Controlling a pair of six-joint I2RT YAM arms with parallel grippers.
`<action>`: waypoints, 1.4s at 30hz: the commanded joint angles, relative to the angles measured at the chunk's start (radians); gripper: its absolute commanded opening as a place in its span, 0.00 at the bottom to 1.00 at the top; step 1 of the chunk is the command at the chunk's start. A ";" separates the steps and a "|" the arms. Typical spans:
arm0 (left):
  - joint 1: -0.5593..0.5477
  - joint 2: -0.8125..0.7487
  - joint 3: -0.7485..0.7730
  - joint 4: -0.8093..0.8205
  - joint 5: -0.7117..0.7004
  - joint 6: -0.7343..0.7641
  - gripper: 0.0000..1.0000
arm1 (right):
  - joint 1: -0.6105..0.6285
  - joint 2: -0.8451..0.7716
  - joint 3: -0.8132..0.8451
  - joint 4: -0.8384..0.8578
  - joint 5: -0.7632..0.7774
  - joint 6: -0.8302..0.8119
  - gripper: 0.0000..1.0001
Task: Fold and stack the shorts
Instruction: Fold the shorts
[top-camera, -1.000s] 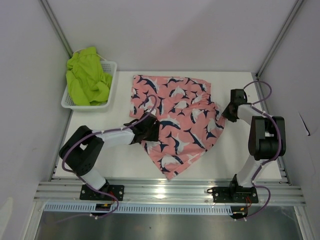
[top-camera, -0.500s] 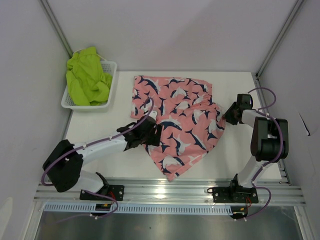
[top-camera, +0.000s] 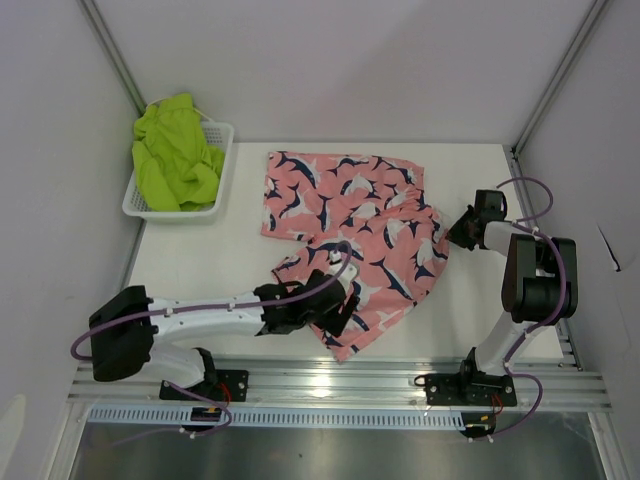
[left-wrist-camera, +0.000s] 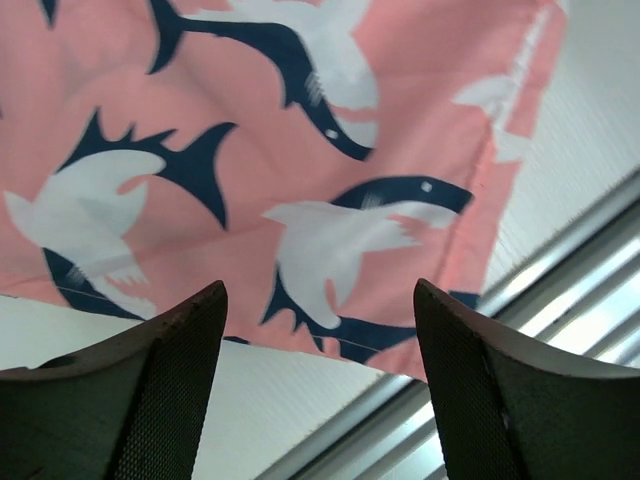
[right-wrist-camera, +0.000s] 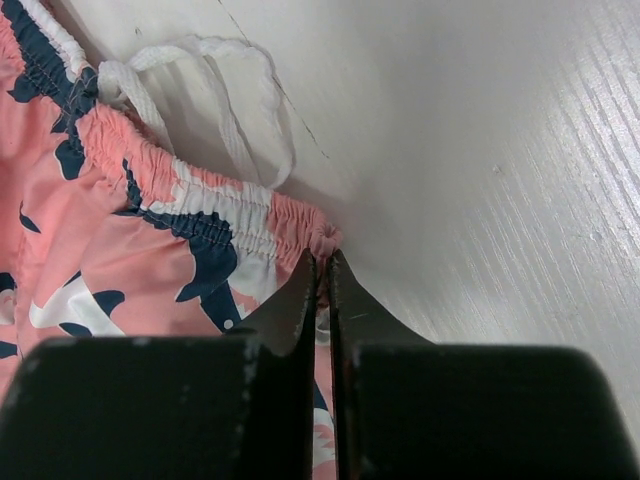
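Pink shorts (top-camera: 345, 205), waistband (right-wrist-camera: 235, 222) now between closed jaws of right tool (right-wrist-camera: 324, 262)

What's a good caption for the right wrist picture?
Right gripper pinching the waistband corner of the pink shark shorts beside the white drawstring.

No text, label, brand, number or sign can be read in any view. On the pink shorts (top-camera: 350, 215) only a navy-and-white shark pattern is printed, with no lettering to be made out.
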 joint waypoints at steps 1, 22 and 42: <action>-0.082 -0.001 0.032 -0.001 -0.071 0.023 0.77 | -0.001 0.004 -0.008 0.023 0.008 0.005 0.00; -0.247 0.231 0.108 -0.031 -0.074 -0.040 0.62 | -0.008 0.031 -0.007 0.040 -0.041 0.005 0.00; -0.268 0.220 0.068 0.012 0.021 -0.087 0.58 | -0.013 0.042 -0.004 0.042 -0.056 0.006 0.00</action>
